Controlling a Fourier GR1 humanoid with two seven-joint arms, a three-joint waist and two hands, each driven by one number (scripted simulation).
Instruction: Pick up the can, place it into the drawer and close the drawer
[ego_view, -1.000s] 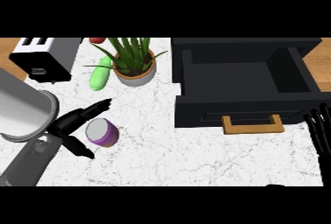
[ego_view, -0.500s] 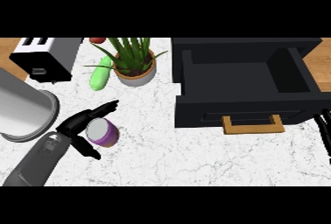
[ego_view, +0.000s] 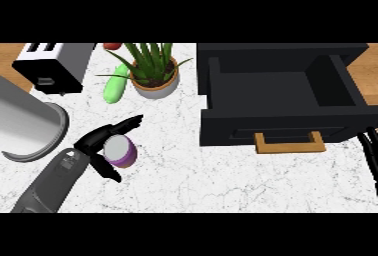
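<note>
The can (ego_view: 121, 151), purple with a grey lid, stands upright on the white marble counter, left of centre. My left hand (ego_view: 93, 142) straddles it: the fingers (ego_view: 125, 125) reach over its far side, still fairly straight, and the thumb (ego_view: 108, 172) lies at its near left side. To the right, the black drawer (ego_view: 273, 125) is pulled open, with nothing in it and a wooden handle (ego_view: 289, 143) on its front. Only the thin, straight fingers of my right hand (ego_view: 370, 147) show at the right edge, beside the drawer's front corner.
A large grey metal pot (ego_view: 26, 125) stands just left of my left forearm. Behind the can are a green cucumber (ego_view: 114, 88), a potted plant (ego_view: 153, 70), a toaster (ego_view: 52, 65) and a small red item (ego_view: 112, 46).
My left hand has moved in from the left until it straddles the can, with the fingers now over its far side. The right hand has slid further out at the right edge.
</note>
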